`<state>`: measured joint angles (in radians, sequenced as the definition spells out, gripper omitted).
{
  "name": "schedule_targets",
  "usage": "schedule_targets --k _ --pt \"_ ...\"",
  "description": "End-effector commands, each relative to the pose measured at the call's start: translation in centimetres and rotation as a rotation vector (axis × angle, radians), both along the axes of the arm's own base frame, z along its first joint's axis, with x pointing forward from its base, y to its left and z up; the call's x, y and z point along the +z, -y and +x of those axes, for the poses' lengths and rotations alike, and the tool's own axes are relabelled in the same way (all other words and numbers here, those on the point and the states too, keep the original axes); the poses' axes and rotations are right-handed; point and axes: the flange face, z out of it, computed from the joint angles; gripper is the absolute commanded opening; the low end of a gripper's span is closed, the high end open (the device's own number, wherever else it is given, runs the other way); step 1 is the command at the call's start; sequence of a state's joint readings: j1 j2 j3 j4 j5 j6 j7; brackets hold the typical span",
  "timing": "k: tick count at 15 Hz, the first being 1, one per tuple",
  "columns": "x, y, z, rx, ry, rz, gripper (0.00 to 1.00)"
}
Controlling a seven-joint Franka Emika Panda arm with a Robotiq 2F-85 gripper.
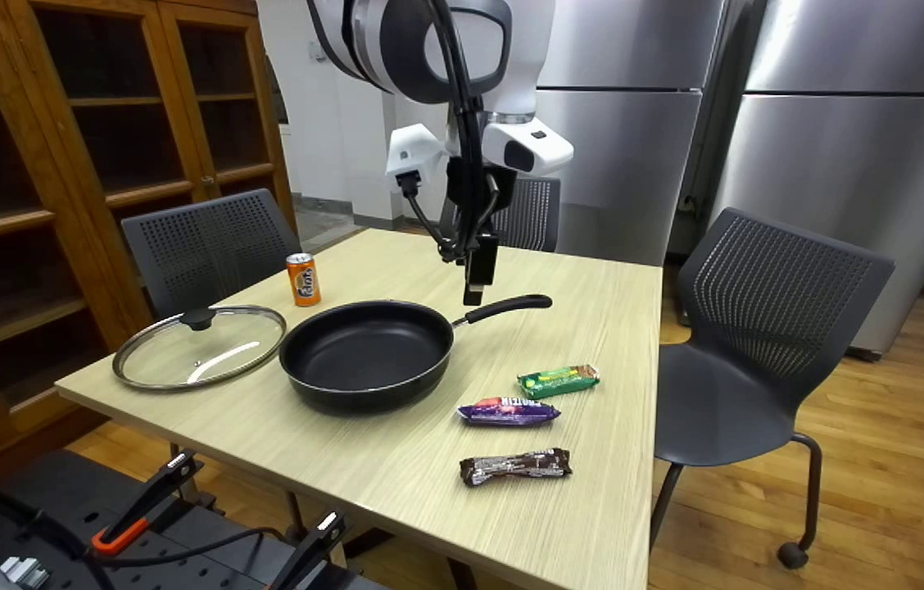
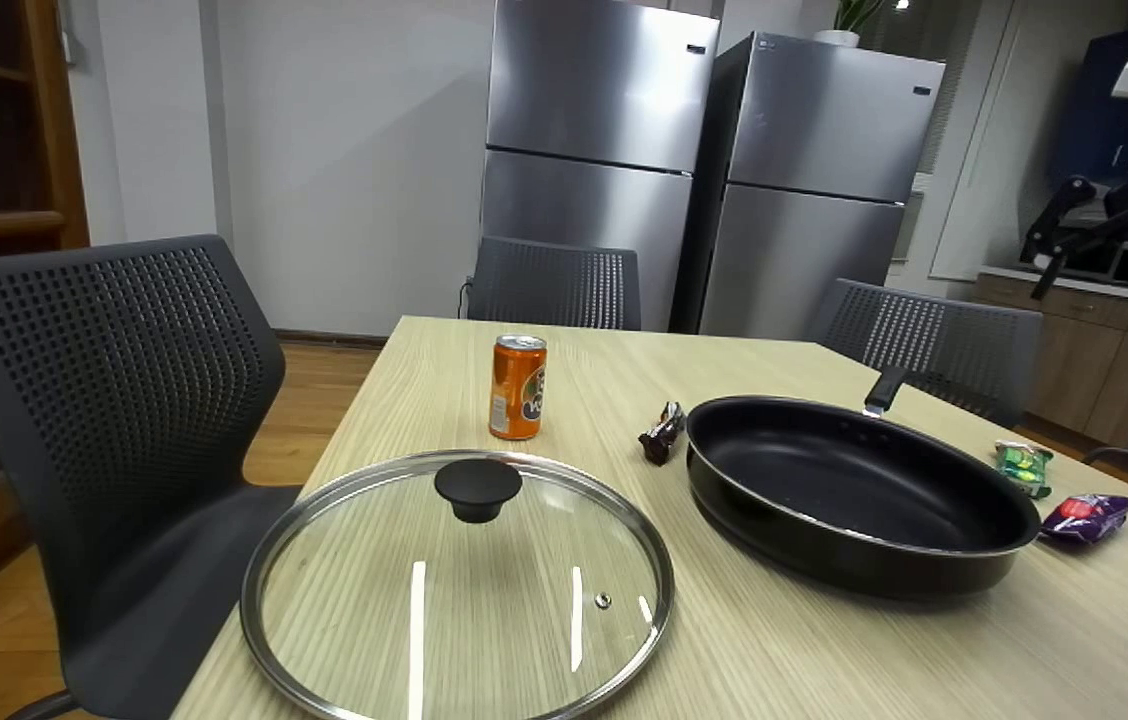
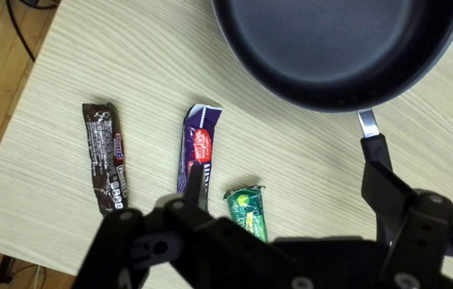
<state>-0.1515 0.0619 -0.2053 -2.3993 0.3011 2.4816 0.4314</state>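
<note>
Gripper [image 3: 286, 180]: suspended above the pale table [image 1: 601, 516], fingers [image 3: 383, 184] spread wide, nothing grasped. Black frying pan [image 1: 372, 344]: set upright on the table, its handle [image 1: 511, 305] partly covered by one finger in the wrist view. Green bar [image 3: 247, 210], purple bar [image 3: 198, 148] and brown bar [image 3: 106, 160], all wrapped: laid roughly parallel beside the pan. Glass lid [image 2: 464, 600]: laid flat, black knob [image 2: 477, 488] uppermost, just beside the pan. Orange can [image 2: 517, 390]: stood upright near the lid.

- An exterior view looks down across the table [image 1: 396, 451] toward steel refrigerators [image 1: 618, 172].
- An exterior view, low and close to the glass lid [image 2: 484, 600], faces them too.
- The wrist view peers down; all three share the frying pan [image 3: 327, 44].
</note>
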Motion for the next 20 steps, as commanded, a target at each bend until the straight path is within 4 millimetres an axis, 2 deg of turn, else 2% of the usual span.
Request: schedule_targets --k 1,5,9,20 --pt "-0.8 2.2 -0.4 -0.079 0.003 0.016 1.00" --pt "-2.0 5.1 -0.7 -0.159 0.016 0.018 1.00" --pt "-3.3 7.3 -0.2 -0.203 0.027 -0.003 1.00" --pt "-8.7 9.7 4.5 -0.174 -0.033 -0.066 1.00"
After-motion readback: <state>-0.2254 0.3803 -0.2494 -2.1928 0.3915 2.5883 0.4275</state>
